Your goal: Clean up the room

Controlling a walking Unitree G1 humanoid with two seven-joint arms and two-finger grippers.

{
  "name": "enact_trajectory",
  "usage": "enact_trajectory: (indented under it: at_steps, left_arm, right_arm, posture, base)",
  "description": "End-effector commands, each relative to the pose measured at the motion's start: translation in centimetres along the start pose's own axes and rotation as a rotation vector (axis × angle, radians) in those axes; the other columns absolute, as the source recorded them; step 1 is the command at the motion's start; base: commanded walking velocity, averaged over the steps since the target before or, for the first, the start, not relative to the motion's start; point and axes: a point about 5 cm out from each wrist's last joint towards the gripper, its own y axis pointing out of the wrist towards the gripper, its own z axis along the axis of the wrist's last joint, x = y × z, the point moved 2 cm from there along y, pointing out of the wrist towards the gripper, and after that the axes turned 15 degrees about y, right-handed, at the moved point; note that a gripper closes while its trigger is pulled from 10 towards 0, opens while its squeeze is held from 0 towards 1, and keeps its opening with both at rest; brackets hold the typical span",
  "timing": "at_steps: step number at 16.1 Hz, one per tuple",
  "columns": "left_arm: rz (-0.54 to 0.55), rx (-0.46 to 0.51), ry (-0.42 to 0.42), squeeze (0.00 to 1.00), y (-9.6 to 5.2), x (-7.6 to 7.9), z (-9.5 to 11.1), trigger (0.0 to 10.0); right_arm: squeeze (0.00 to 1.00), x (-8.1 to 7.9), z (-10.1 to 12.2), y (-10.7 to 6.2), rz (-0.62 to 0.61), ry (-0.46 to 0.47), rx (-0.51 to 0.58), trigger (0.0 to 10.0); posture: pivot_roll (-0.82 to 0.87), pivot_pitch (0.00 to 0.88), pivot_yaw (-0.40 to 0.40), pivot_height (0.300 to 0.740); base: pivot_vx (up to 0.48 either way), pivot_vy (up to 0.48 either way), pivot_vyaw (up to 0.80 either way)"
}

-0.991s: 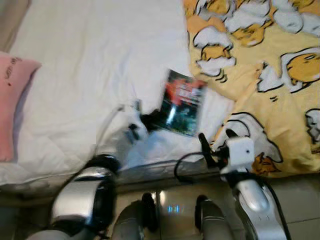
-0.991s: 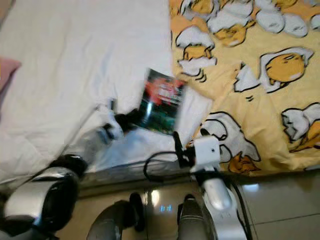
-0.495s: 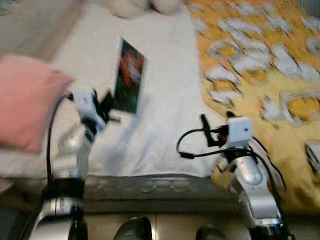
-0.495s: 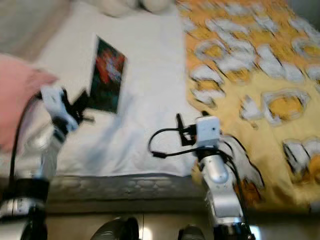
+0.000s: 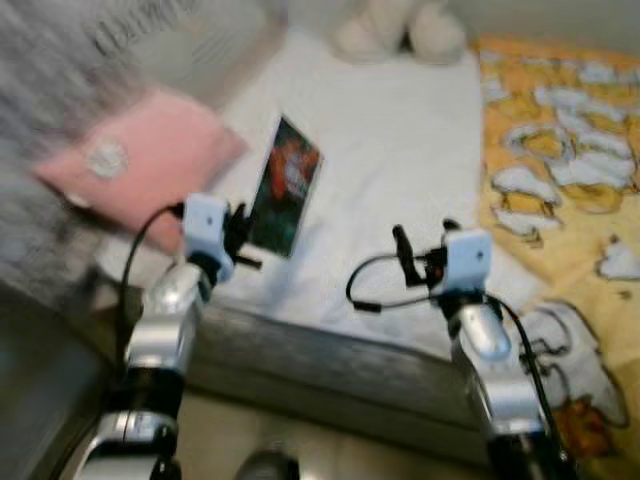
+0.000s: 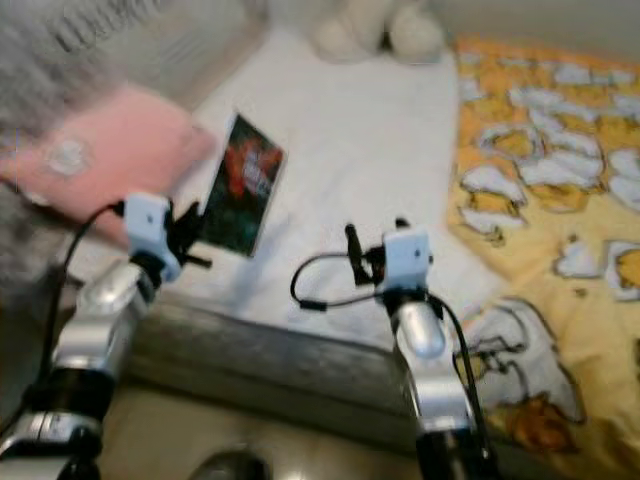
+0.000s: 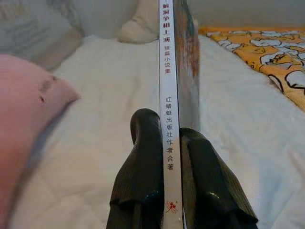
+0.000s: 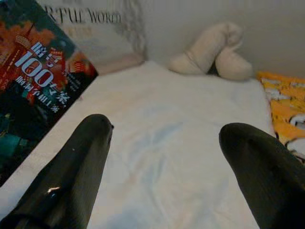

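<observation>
Pink pillow (image 5: 140,160) lies at the far left of the bed (image 5: 400,190), on the white sheet beside a grey blurred mass at the picture's edge. Just to its right, the left gripper (image 5: 238,232) is raised over the near edge of the bed, its two black fingers (image 7: 143,167) clamped on the lower end of a book (image 5: 285,187); the left wrist view looks straight along the white spine with printed characters, pressed between both fingers. The book stands up and off the sheet, tilted, its dark cover with red and orange print facing the camera, and it shows again at the edge of the right wrist view. Farther right, the right gripper (image 5: 420,255) hovers above the white sheet near the mattress edge, its fingers (image 8: 81,167) spread well apart with nothing between them. A cream plush toy (image 8: 214,50) rests at the head of the bed against the wall. At the far right a yellow blanket (image 5: 570,150) with white and orange cartoon figures covers the bed.
</observation>
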Motion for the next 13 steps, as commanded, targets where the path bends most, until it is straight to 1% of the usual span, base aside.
enact_trajectory:
  at_steps: [1,2,3,4,6,8,10,11,13]
  left_arm:
    - [0.011,0.043,0.04,0.0,0.5,-0.7,1.3,10.0]
    - [0.008,0.039,0.053,0.0,0.6,-0.7,1.3,10.0]
    - [-0.005,0.029,0.046,0.0,0.8,-0.3,1.2,10.0]
    - [-0.009,0.027,0.049,0.0,0.9,-0.2,1.1,10.0]
    - [-0.068,0.03,0.033,0.0,1.4,1.4,1.2,10.0]
    - [-0.084,0.038,0.037,0.0,1.7,1.6,1.4,10.0]
    - [-0.09,0.039,0.045,0.0,2.0,1.4,1.6,10.0]
    - [-0.079,0.045,0.067,0.0,2.1,1.4,1.7,10.0]
    - [-0.078,0.034,0.079,0.0,2.3,1.7,1.6,10.0]
  right_arm:
    - [0.0,0.2,-0.2,0.0,-0.014,0.006,0.003,10.0]
    - [0.0,0.3,-0.2,0.0,-0.021,0.007,0.005,10.0]
    - [0.0,0.6,-0.5,-0.5,-0.039,0.008,0.004,10.0]
    - [0.0,0.6,-0.5,-0.5,-0.043,0.008,0.004,10.0]
    - [0.0,0.7,-0.7,-0.8,-0.056,0.007,0.01,10.0]
    - [0.0,0.7,-0.9,-0.8,-0.066,0.002,0.008,10.0]
    - [0.0,0.8,-1.2,-0.8,-0.08,0.003,-0.011,10.0]
    - [0.0,0.8,-1.1,-0.8,-0.079,0.002,0.001,10.0]
    - [0.0,0.8,-1.1,-0.8,-0.074,0.002,0.006,10.0]
  posture:
    - [-0.1,0.0,0.055,0.736]
    - [-0.1,0.0,0.061,0.736]
    - [-0.11,0.0,0.069,0.736]
    - [-0.11,0.0,0.069,0.736]
    - [-0.13,0.0,0.085,0.736]
    - [-0.13,0.0,0.091,0.736]
    - [-0.14,0.0,0.098,0.736]
    - [-0.14,0.0,0.099,0.736]
    - [-0.14,0.0,0.096,0.736]
  base:
    - [0.0,0.48,0.0]
    - [0.0,0.48,0.0]
    - [0.0,0.48,0.0]
    - [0.0,0.48,0.0]
    - [0.0,0.48,0.0]
    - [0.0,0.48,0.0]
    - [0.0,0.48,-0.77]
    - [0.0,0.48,-0.75]
    - [0.0,0.0,0.0]
